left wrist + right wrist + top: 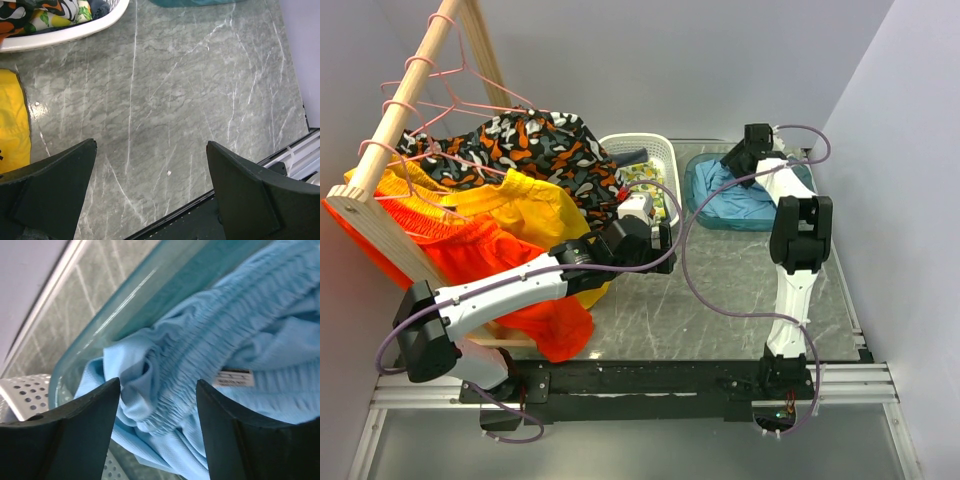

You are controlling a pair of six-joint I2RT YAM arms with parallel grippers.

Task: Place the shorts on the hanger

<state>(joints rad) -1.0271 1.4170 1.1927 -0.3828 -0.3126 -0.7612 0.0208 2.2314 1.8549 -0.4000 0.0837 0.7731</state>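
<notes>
Lab test cell, white walls point(720, 60), aluminium rails point(420, 397)

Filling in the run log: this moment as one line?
left gripper: open, over table | right gripper: open, astride shorts waistband in bin | hanger: on rack

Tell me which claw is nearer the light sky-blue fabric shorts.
Right. The right claw is at the shorts in the teal tray, jaws either side of a fold; the left claw hovers over bare table near the white basket.

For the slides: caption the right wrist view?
Right gripper, jaws apart, over the bunched waistband of the shorts in a teal bin.
</notes>
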